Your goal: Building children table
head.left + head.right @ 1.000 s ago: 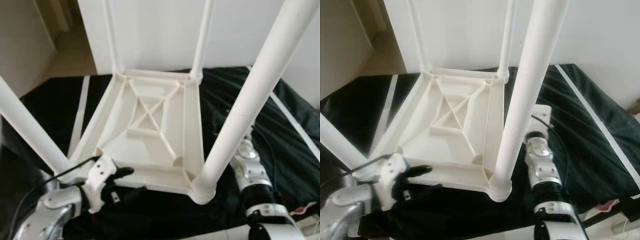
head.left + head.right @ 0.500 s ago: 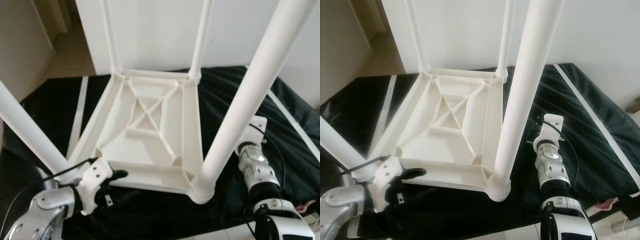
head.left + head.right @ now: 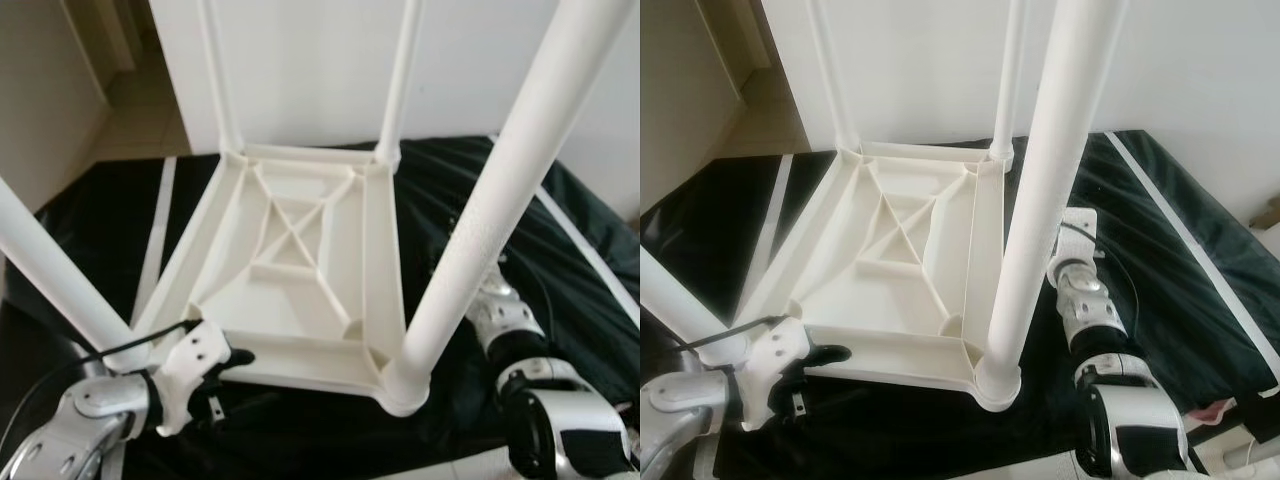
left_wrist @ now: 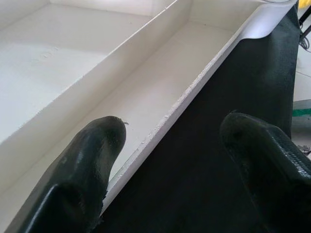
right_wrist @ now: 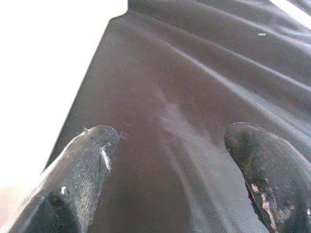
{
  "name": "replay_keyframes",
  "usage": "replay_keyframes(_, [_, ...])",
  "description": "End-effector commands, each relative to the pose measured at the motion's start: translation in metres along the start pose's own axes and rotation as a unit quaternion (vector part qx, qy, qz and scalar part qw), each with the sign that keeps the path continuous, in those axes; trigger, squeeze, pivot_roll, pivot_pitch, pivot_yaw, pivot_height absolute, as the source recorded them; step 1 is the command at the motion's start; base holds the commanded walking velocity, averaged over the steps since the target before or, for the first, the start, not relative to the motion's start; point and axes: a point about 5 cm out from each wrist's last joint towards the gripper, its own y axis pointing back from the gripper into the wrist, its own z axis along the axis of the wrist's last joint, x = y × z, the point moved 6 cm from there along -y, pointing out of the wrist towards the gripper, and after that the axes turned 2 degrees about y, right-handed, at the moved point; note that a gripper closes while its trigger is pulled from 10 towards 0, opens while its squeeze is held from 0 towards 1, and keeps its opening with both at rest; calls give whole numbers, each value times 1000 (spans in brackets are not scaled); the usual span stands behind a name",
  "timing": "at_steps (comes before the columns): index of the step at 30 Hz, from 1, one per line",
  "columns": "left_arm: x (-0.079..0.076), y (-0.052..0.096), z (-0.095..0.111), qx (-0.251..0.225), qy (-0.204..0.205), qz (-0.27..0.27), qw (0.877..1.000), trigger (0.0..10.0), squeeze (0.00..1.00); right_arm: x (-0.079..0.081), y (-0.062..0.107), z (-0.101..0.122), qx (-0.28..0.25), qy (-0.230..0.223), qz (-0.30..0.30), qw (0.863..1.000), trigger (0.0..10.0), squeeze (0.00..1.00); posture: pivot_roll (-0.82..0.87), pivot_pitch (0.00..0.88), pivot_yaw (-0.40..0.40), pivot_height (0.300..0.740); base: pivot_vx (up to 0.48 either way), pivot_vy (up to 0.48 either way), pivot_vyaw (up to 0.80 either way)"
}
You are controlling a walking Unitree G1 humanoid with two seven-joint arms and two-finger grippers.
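i see the white table lying upside down on a black sheet, its four legs pointing up; my left gripper sits at the near rim, fingers spread wide, one finger over the inside of the rim and the other over the sheet, gripping nothing; my right gripper is beside the near right leg, fingers apart above the sheet, empty.

Black cloth with white stripes spread over the surface. White wall behind. Tiled floor in a doorway, far left. Small pink item at the cloth's right edge.
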Motion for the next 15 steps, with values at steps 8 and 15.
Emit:
replay_keyframes(8, [-20,-7,-33,51,72,-48,995,10000,0,27,-6,6,9,22,67,997,10000,0,76,24,-35,740,0,0,0])
replay_keyframes(15, [-22,-8,-31,49,78,-51,994,10000,0,47,-8,10,16,25,103,994,10000,0,74,23,-31,740,0,0,0])
